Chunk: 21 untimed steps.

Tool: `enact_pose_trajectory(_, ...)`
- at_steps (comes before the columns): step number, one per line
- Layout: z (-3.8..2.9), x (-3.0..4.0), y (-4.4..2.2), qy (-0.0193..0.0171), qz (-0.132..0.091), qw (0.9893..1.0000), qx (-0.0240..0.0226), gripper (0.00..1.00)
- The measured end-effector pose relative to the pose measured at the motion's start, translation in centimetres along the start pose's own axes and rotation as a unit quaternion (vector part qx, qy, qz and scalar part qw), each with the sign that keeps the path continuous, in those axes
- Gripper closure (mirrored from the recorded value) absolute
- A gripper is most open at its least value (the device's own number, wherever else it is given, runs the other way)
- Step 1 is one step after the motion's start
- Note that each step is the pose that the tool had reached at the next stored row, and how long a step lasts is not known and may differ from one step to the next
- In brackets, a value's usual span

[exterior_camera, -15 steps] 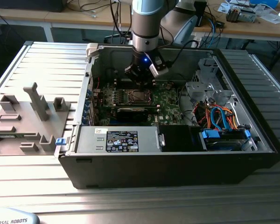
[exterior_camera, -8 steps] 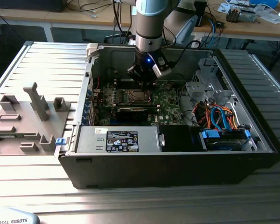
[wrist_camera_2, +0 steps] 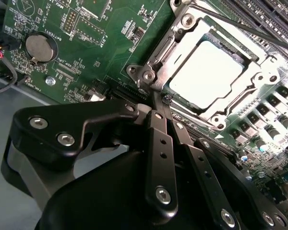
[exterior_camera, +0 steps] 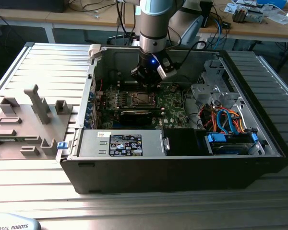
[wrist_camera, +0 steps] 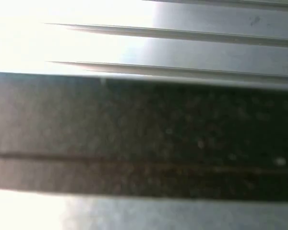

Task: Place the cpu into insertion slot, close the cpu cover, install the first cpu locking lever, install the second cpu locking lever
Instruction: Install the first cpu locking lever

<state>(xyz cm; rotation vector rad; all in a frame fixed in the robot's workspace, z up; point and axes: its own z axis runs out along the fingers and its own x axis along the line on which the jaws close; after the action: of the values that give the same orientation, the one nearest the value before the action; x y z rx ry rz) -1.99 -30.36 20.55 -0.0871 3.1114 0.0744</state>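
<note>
Gripper (wrist_camera_2: 156, 103) fingers pressed together, tips beside cpu cover (wrist_camera_2: 180, 45) corner. Cpu (wrist_camera_2: 206, 72) lies flat, shiny top up, just past tips.

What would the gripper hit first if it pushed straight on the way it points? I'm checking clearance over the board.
Probably the silver metal cpu cover, at its near corner beside the socket; the gripper points there with its jaws together. Depth is unclear.
</note>
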Motion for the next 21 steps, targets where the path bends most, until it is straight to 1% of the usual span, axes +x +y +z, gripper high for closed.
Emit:
enact_pose_trajectory(7,-0.72,-0.02,0.03,0.0000,0.000,1.0000,0.0001,0.89)
enact_pose_trajectory(14,-1.06,-0.03,-0.04,0.0000,0.000,1.0000,0.0000,0.89)
enact_pose_trajectory(17,-1.08,-0.02,-0.17,0.0000,0.000,1.0000,0.0001,0.89)
enact_pose_trajectory(21,-1.11,0.01,-0.67,0.0000,0.000,1.0000,0.0001,0.89)
